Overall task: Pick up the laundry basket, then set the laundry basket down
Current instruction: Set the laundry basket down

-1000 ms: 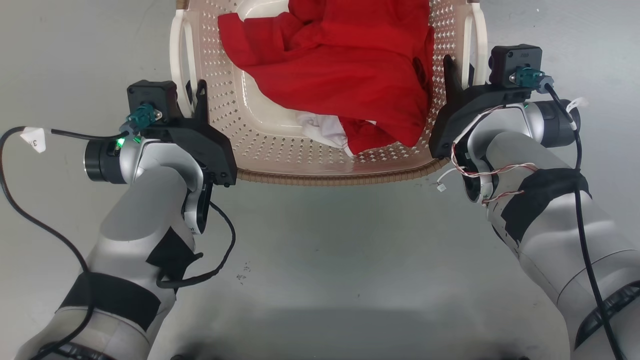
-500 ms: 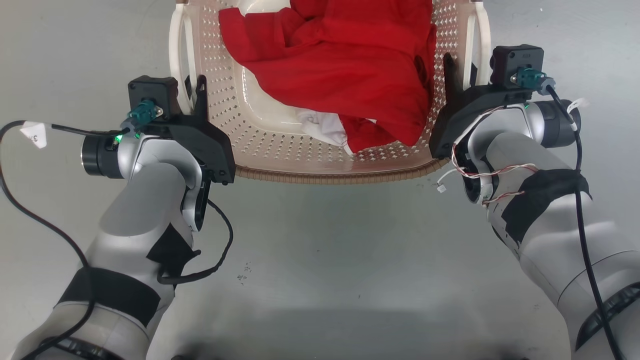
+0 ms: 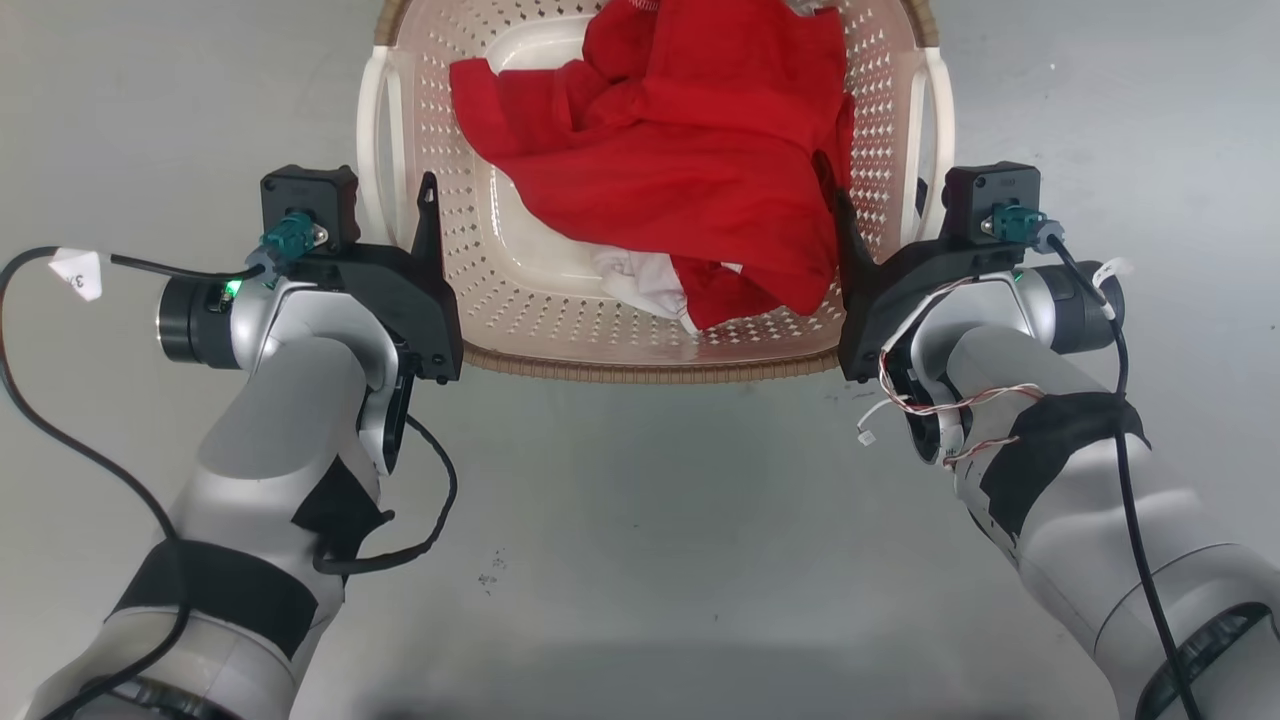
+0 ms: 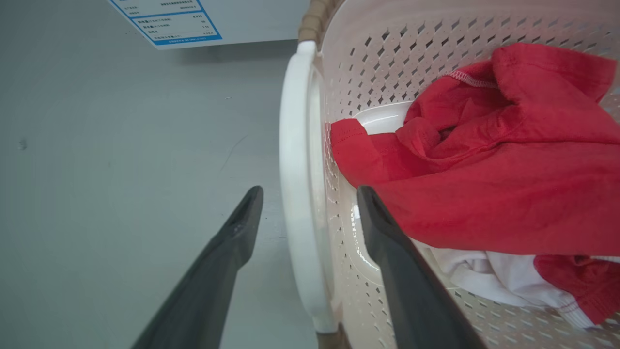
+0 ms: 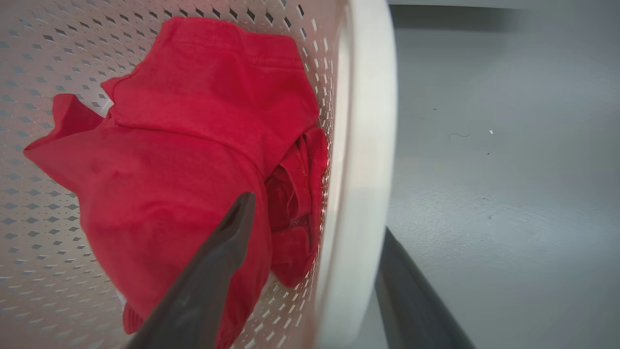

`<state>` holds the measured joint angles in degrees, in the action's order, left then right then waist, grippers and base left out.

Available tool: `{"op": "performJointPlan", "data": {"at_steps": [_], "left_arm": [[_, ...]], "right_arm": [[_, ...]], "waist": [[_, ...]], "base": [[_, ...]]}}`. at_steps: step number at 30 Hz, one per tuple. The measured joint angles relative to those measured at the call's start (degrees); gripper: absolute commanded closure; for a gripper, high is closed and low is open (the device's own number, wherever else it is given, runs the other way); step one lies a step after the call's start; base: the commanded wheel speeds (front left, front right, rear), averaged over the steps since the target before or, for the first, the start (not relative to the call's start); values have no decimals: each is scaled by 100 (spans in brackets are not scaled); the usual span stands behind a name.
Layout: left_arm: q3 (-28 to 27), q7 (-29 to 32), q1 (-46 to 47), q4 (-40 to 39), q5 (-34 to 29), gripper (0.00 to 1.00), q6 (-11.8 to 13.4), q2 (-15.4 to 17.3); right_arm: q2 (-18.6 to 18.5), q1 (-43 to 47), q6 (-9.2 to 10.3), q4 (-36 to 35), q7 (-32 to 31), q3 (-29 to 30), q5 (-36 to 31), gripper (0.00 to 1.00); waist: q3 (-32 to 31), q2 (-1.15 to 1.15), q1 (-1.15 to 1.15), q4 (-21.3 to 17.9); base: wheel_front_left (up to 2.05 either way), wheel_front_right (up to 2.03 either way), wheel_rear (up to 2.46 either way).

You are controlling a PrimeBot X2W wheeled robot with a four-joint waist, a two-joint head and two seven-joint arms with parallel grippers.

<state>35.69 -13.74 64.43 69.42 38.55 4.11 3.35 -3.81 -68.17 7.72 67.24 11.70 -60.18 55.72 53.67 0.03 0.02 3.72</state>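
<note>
The laundry basket (image 3: 650, 372), cream with perforated walls and a brown rim, sits on the grey floor at the top middle of the head view. A red garment (image 3: 680, 150) lies in it over a white one (image 3: 650, 270). My left gripper (image 3: 390, 200) is open astride the basket's left white handle (image 4: 295, 145), one finger inside the wall and one outside, with gaps on both sides. My right gripper (image 3: 885, 190) stands open astride the right handle (image 5: 363, 145). Its inner finger is over the red garment (image 5: 169, 145) and its outer finger is partly hidden behind the handle.
Bare grey floor (image 3: 640, 540) lies all around the basket. A white panel with a blue-bordered label (image 4: 169, 22) stands beyond the basket's far left corner. A black cable (image 3: 40, 420) loops out from my left arm.
The basket now looks smaller and lower, with more of its far end showing. The inner fingers of both grippers have swung inward off the handles, so both grippers have opened.
</note>
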Motion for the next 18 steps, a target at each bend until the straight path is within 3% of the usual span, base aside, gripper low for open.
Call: {"op": "performJointPlan", "data": {"at_steps": [18], "left_arm": [[-261, -56, -781, -469, 16, 0, -160, 36]], "right_arm": [[3, 258, -44, 43, 258, 94, -1, 0]], "waist": [[-1017, -2, -2, -38]], "base": [[0, 0, 0]]}}
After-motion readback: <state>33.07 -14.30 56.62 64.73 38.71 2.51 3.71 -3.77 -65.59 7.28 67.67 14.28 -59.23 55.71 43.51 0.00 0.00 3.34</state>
